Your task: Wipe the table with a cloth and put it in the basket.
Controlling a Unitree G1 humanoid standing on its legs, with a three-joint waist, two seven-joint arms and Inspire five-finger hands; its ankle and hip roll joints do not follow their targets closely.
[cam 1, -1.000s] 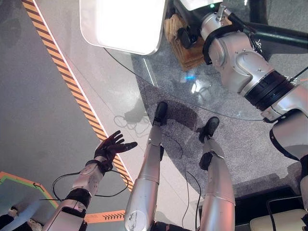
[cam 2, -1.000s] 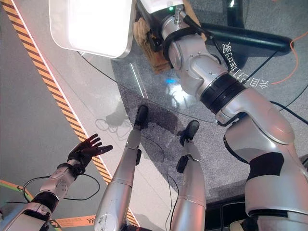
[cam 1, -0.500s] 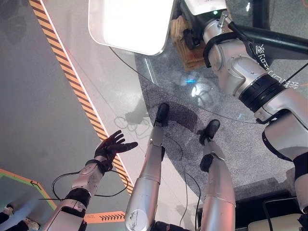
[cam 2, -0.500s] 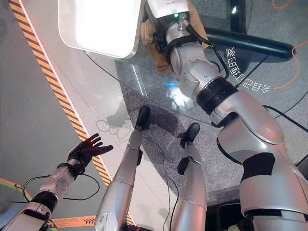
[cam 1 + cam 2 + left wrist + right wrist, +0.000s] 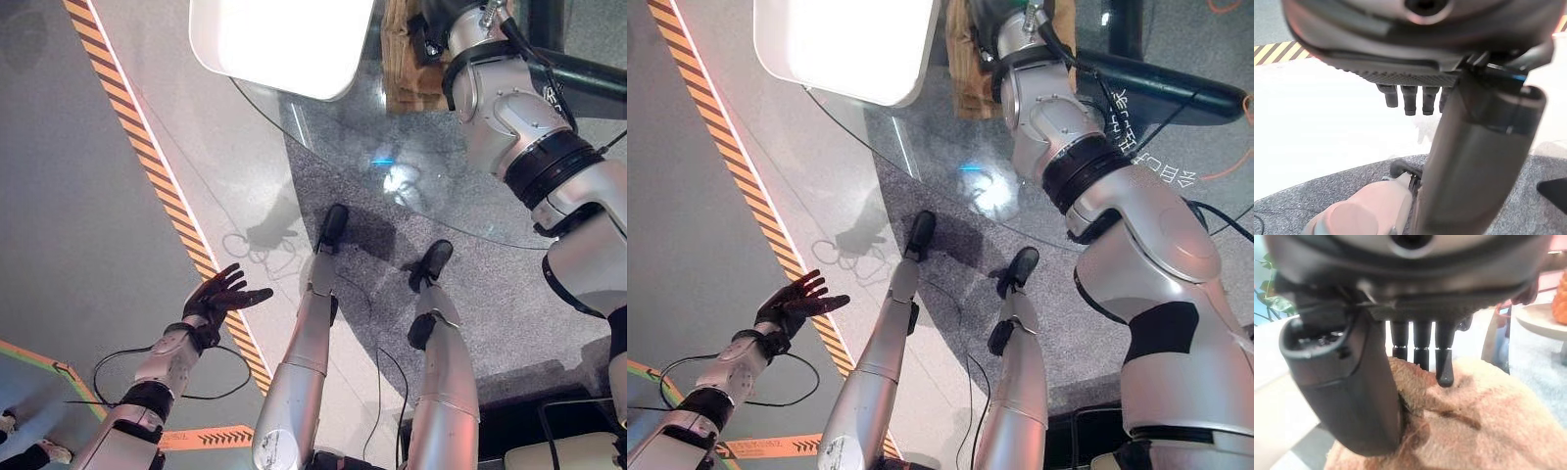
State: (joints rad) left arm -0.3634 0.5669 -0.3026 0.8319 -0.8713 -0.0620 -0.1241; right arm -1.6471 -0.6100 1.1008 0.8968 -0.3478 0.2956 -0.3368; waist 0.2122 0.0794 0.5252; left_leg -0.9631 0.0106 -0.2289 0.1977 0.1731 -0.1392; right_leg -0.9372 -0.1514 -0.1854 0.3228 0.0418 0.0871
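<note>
Glass worktop under the right hand, straight fingers pressing the soft, light tan cloth; likely bunches easily.

silver-grey arms with black joint bands; dark left hand.

The cloth is cut off at twelve o'clock in the head views. The right hand is largely hidden there; its hold cannot be judged.
</note>
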